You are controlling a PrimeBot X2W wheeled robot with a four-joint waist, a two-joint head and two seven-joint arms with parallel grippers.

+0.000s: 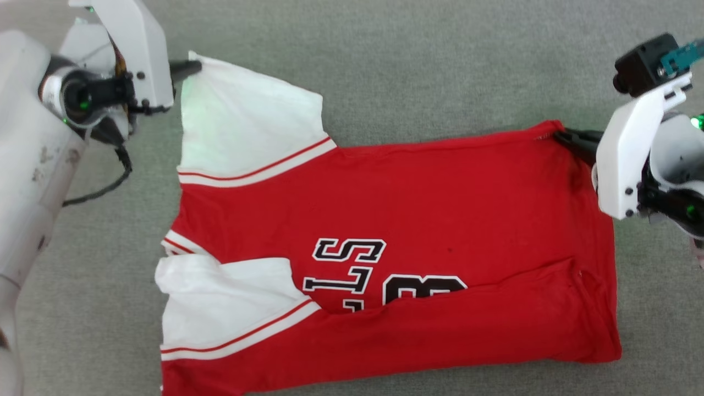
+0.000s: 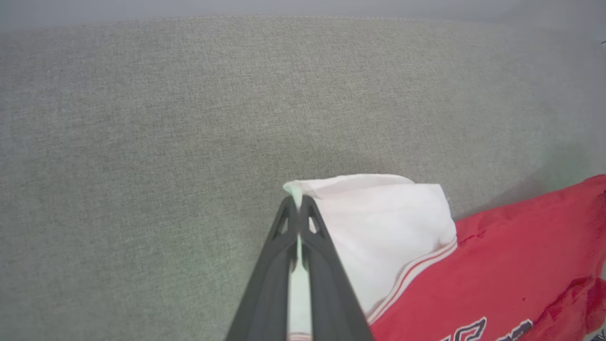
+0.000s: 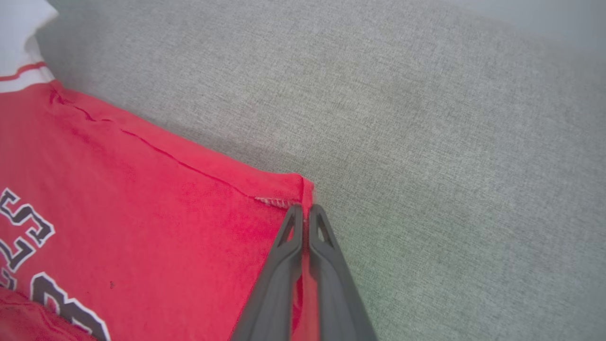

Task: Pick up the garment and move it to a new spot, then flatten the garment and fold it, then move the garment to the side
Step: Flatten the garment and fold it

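Nearest the robot, the garment [image 1: 440, 198] lies spread on the grey fabric surface [image 1: 418, 71]; its near long edge is folded up over the lower part of the black numbers [image 1: 352, 269], and the near sleeve [image 1: 220, 308], white with striped trim, sits at the left. Farther off, the red body runs flat across to the hem on the right; at the far edge the left gripper [image 1: 190, 67] is pinched tight on the tip of the far sleeve [image 1: 247, 121], white cloth showing between its fingers; the right gripper [image 1: 566, 137] is clamped on the far hem corner, red cloth caught between its fingers.
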